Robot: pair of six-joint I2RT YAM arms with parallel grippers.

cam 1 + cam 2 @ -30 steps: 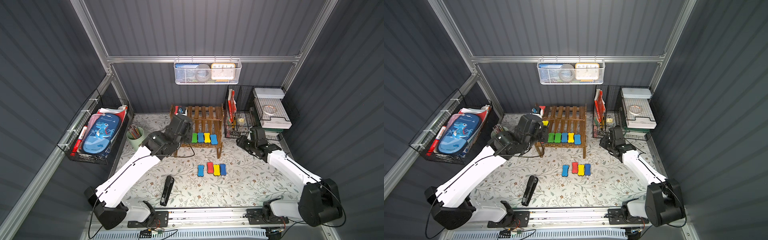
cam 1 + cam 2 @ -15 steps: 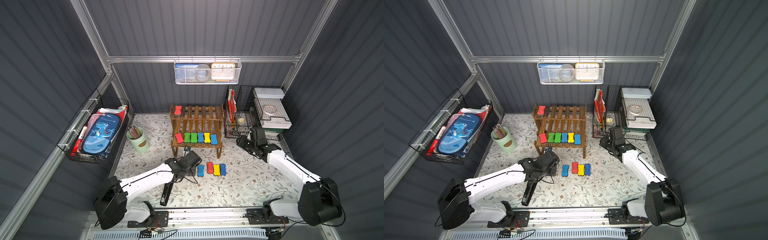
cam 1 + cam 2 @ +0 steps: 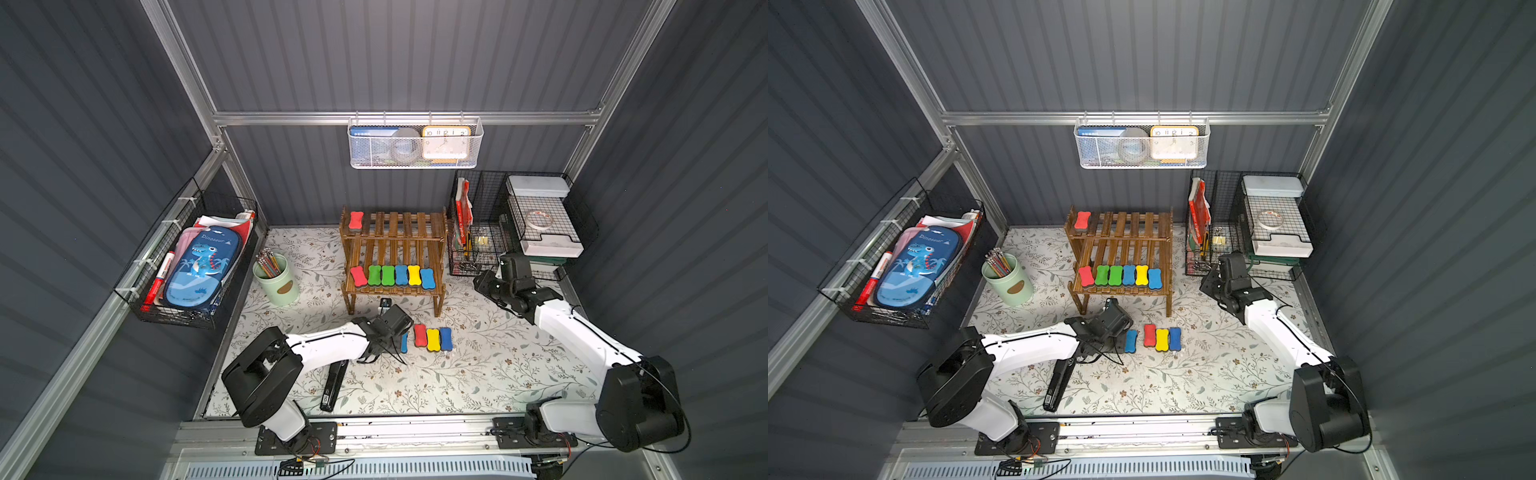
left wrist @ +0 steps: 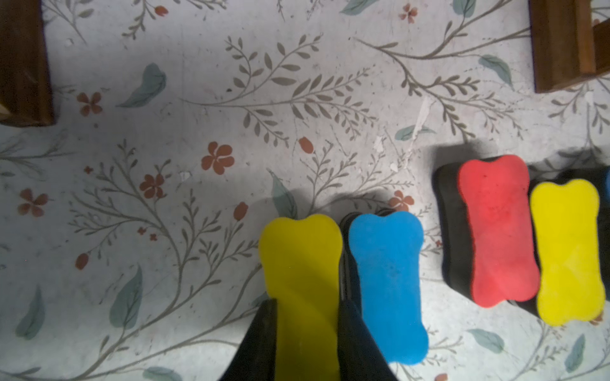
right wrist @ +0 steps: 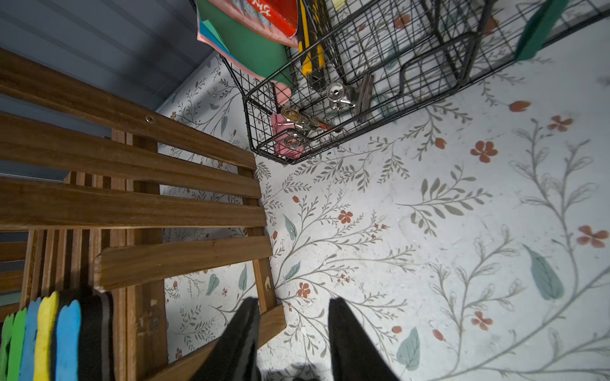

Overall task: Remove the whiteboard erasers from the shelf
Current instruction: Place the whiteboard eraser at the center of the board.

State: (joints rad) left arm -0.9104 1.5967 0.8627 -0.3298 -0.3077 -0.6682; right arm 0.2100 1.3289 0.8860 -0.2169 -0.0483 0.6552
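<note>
While the right pincer (image 5: 292, 301) gapes, a yellow eraser (image 4: 302, 264) sits seemingly clamped inside the left pincer (image 4: 307, 302).

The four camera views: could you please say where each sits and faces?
Top views: high over the front rail, looking down at shelf and mat; left arm and right arm show.
Left wrist: looks down along the left tool, closed on a yellow eraser.
Right wrist: looks past the open right tool at the shelf's end and wire-mesh organiser.
Shared: left wrist and top views show the red eraser on the mat.
</note>
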